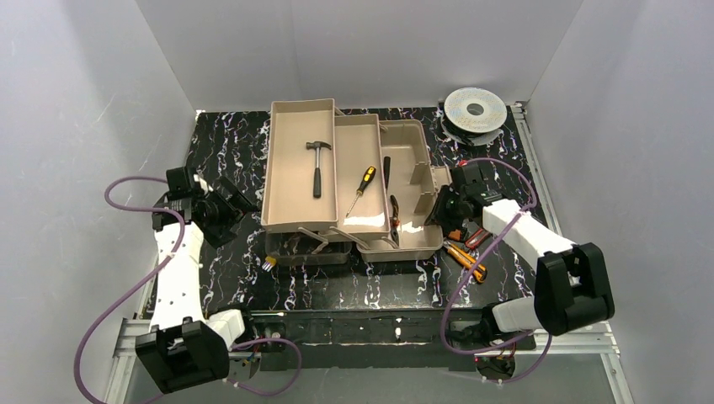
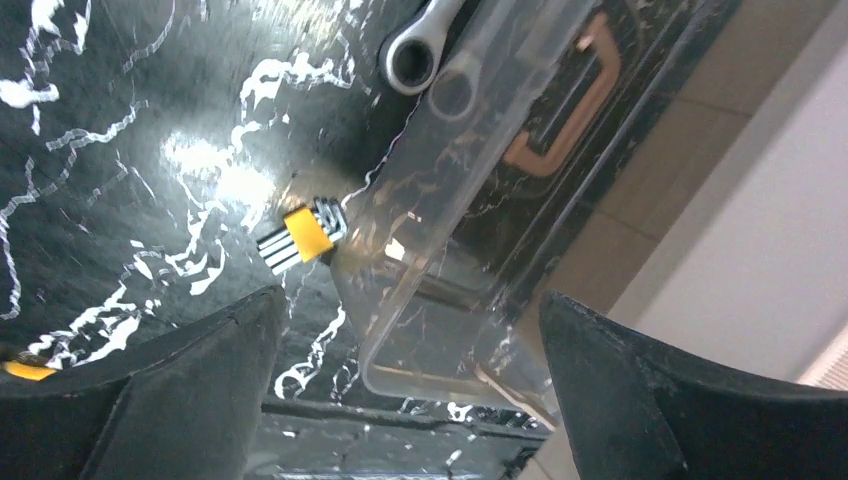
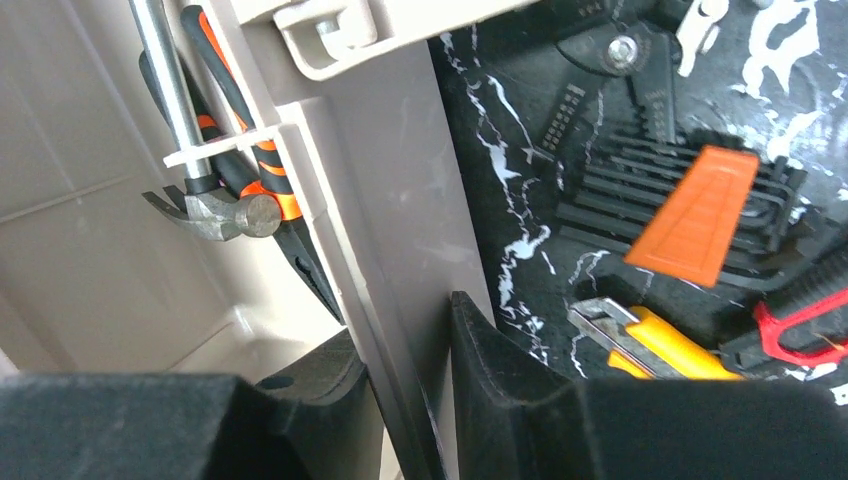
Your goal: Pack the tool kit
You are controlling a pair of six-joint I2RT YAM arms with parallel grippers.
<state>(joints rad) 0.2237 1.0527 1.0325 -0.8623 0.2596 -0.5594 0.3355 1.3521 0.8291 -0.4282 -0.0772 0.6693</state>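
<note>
At the right of the desk [image 1: 236,147], right hand [image 3: 405,335] is clamping the right wall of the toolbox [image 3: 400,200] standing open mid-desk, left hand [image 2: 410,300] is hanging spread and empty; thin-wall pinch is risking slip, tipping trays [image 1: 290,151], spilling hammer [image 1: 317,168].

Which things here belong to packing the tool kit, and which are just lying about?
For the job: toolbox, hammer, screwdriver, orange pliers, yellow knife, hex keys, wrench.
Lying about: silver spool.
</note>
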